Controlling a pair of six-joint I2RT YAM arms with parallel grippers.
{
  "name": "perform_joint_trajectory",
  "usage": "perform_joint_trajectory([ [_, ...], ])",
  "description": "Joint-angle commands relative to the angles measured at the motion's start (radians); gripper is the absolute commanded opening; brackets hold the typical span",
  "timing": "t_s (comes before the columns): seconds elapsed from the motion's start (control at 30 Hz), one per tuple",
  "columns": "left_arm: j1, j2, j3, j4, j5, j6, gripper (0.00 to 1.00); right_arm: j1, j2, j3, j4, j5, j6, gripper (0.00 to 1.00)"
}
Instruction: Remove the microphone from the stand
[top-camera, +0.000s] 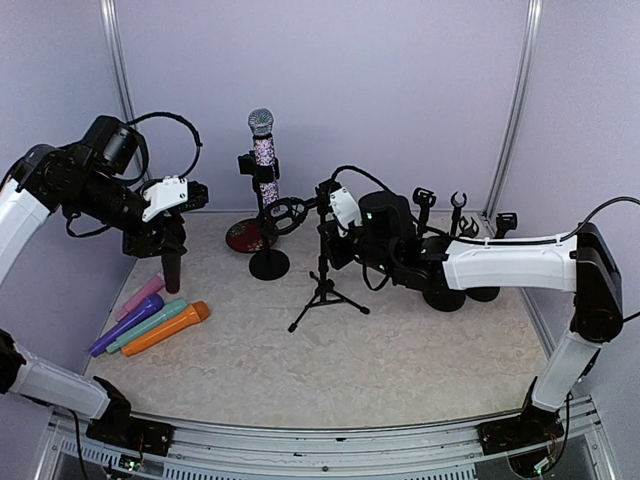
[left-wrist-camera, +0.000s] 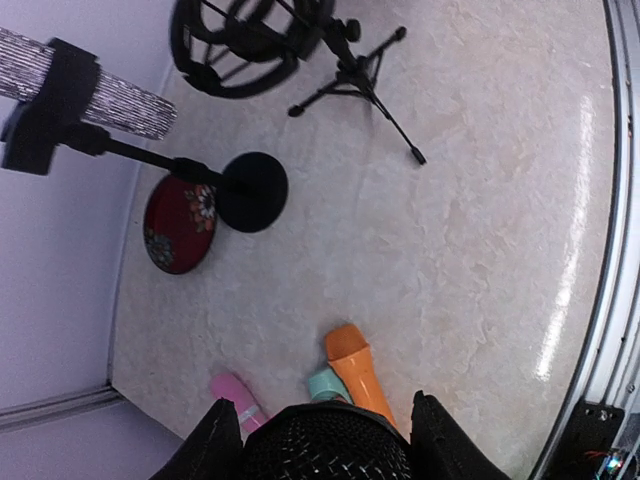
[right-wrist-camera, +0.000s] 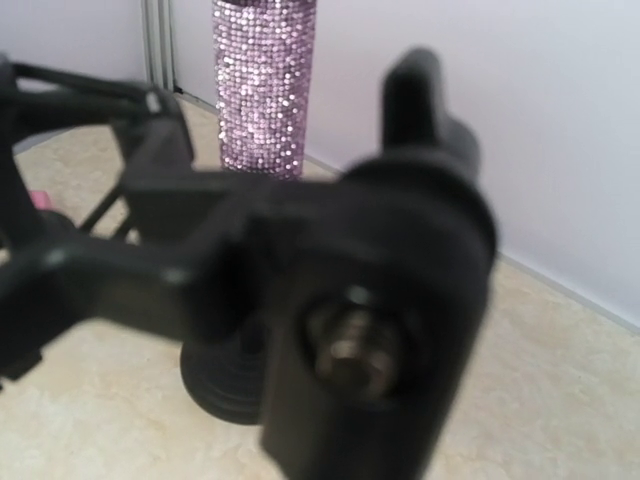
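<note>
A black microphone (top-camera: 172, 270) hangs upright above the table's left side, my left gripper (top-camera: 172, 248) shut on it. In the left wrist view its mesh head (left-wrist-camera: 325, 445) fills the gap between the two fingers (left-wrist-camera: 215, 445). The black tripod stand (top-camera: 323, 285) stands mid-table, and its round shock-mount ring (top-camera: 285, 213) holds nothing. My right gripper (top-camera: 326, 197) is shut on the stand's top. The right wrist view shows the stand's blurred joint (right-wrist-camera: 370, 340) close up, which hides that gripper's fingers.
A glittery microphone (top-camera: 263, 150) sits clipped in a round-base stand (top-camera: 269, 264) behind the tripod, beside a red plate (top-camera: 240, 236). Pink (top-camera: 140, 297), purple (top-camera: 125, 326), teal (top-camera: 152, 322) and orange (top-camera: 168, 327) microphones lie at the left. More black stands (top-camera: 455, 215) are at the back right.
</note>
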Motion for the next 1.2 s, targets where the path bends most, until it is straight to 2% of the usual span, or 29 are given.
perform_joint_trajectory([
  [0.0,-0.001,-0.019,-0.077,-0.055,0.037,0.022,0.08,-0.03,-0.014,-0.029,-0.05,0.037,-0.038,0.0],
  [0.17,-0.032,0.026,-0.264,-0.037,0.09,-0.015,0.08,-0.048,-0.009,-0.036,-0.039,0.019,-0.015,0.0],
  [0.33,-0.06,0.085,-0.428,0.063,0.075,-0.046,0.08,-0.073,-0.014,-0.047,-0.017,-0.01,0.006,0.0],
  [0.6,-0.063,0.235,-0.525,0.246,-0.002,-0.099,0.1,-0.101,-0.038,-0.075,0.008,-0.047,0.019,0.0],
  [0.83,-0.046,0.33,-0.628,0.489,-0.132,-0.15,0.15,-0.12,-0.039,-0.115,0.089,-0.124,-0.043,0.0],
  [1.0,-0.024,0.387,-0.657,0.603,-0.174,-0.215,0.26,-0.179,-0.033,-0.117,0.105,-0.322,-0.136,0.0],
  [1.17,-0.021,0.399,-0.697,0.665,-0.172,-0.237,0.36,-0.195,-0.018,-0.086,0.054,-0.408,-0.274,0.0],
])
